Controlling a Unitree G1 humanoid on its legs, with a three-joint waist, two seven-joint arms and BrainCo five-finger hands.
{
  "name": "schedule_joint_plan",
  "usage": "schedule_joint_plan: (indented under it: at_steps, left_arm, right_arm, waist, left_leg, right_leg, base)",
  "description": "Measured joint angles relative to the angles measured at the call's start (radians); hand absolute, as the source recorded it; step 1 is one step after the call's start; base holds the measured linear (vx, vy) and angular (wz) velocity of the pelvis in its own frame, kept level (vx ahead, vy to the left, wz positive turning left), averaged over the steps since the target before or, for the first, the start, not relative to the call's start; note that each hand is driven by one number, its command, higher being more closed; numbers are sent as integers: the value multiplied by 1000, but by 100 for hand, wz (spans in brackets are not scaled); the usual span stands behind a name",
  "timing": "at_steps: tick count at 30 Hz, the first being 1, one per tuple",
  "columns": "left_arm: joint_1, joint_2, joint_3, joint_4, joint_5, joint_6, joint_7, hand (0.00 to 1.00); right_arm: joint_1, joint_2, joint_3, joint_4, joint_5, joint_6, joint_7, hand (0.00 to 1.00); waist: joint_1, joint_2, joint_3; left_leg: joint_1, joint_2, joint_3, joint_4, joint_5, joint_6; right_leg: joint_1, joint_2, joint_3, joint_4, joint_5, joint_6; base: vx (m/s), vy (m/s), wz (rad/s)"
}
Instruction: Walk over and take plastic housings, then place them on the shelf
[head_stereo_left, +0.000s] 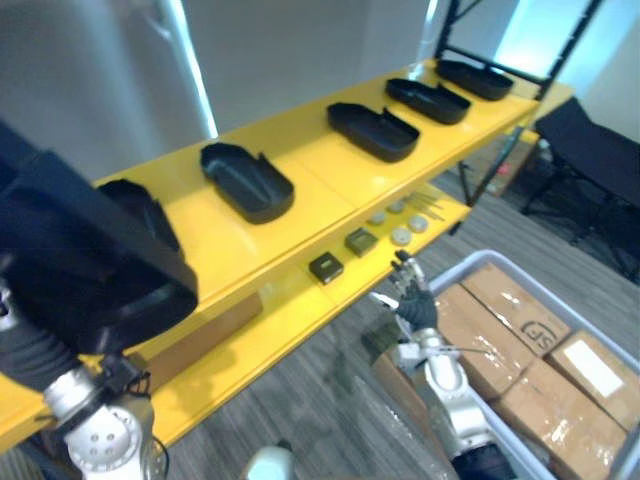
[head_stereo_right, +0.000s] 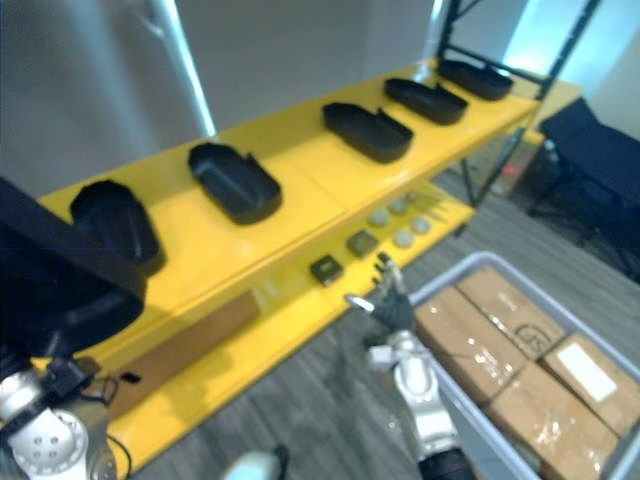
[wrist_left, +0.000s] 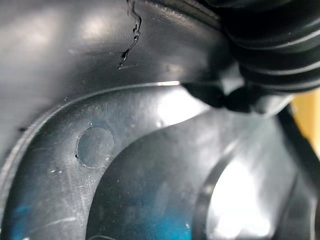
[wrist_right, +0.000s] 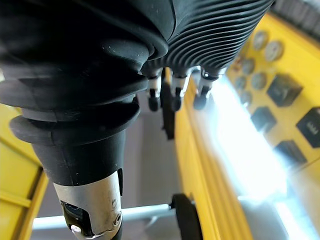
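Observation:
A large black plastic housing (head_stereo_left: 90, 260) hangs at the near left, in front of the yellow shelf (head_stereo_left: 330, 175). It is carried on my left arm, and its glossy inner surface (wrist_left: 125, 165) lies right against my left hand (wrist_left: 270, 45). Several more black housings lie in a row along the top board: (head_stereo_left: 245, 180), (head_stereo_left: 372, 130), (head_stereo_left: 428, 100). Another housing (head_stereo_right: 115, 220) sits at the left end, partly behind the carried one. My right hand (head_stereo_left: 415, 300) is open and empty, its fingers (wrist_right: 175, 97) straight, beside the lower board's edge.
On the lower yellow board (head_stereo_left: 290, 310) lie four dark square blocks (head_stereo_left: 326, 267), some round discs (head_stereo_left: 400, 235) and a flat brown cardboard piece (head_stereo_left: 200, 335). A grey bin (head_stereo_left: 470, 262) holding cardboard boxes (head_stereo_left: 500, 310) stands at the right. A black folding chair (head_stereo_left: 590, 150) is beyond it.

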Motion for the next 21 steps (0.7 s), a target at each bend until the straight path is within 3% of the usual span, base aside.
schedule_joint_plan:
  at_steps: [1,3,8,10,16,21]
  left_arm:
    - [-5,4,-9,8,-4,0,-4,100]
    - [-19,11,-45,36,-8,20,-24,100]
    - [32,-32,-73,43,-10,24,-29,100]
    - [51,-38,-96,60,-12,24,-32,100]
    - [110,-69,-106,74,-9,23,-28,100]
    - [109,-70,-104,74,-9,19,-19,100]
  right_arm:
    - [1,0,-7,0,0,0,0,0]
    - [1,-3,-31,0,-1,0,1,0]
    - [-27,-21,-43,-3,-24,1,4,0]
    - [14,-21,-53,-24,-38,1,9,0]
    - [123,-20,-91,-42,-14,-6,61,0]
    - [136,-2,-97,-42,-14,-52,73,0]
  waist:
    - [-2,0,3]
    - [-21,-1,24]
    - [-11,34,88]
    - [-23,34,99]
    - [-72,55,110]
    - [-73,55,114]
  left_leg:
    - [-6,-3,-2,1,10,-3]
    - [-27,6,35,2,42,-9]
    - [-17,85,60,-2,64,-45]
    - [9,108,82,-20,74,-60]
    - [34,157,159,-20,75,-57]
    - [-8,138,196,23,62,-29]
  right_leg:
    - [0,0,17,8,-6,10]
    - [8,2,42,42,-42,64]
    - [-4,69,76,45,-55,86]
    - [-1,82,106,46,-81,118]
    - [-25,98,155,97,-110,113]
    - [-75,60,175,137,-119,127]
  base:
    - [16,-19,100]
    - [-59,-35,81]
    - [-138,-93,-20]
    - [-167,-105,-34]
    - [-178,-52,-22]
    - [-43,51,-6]
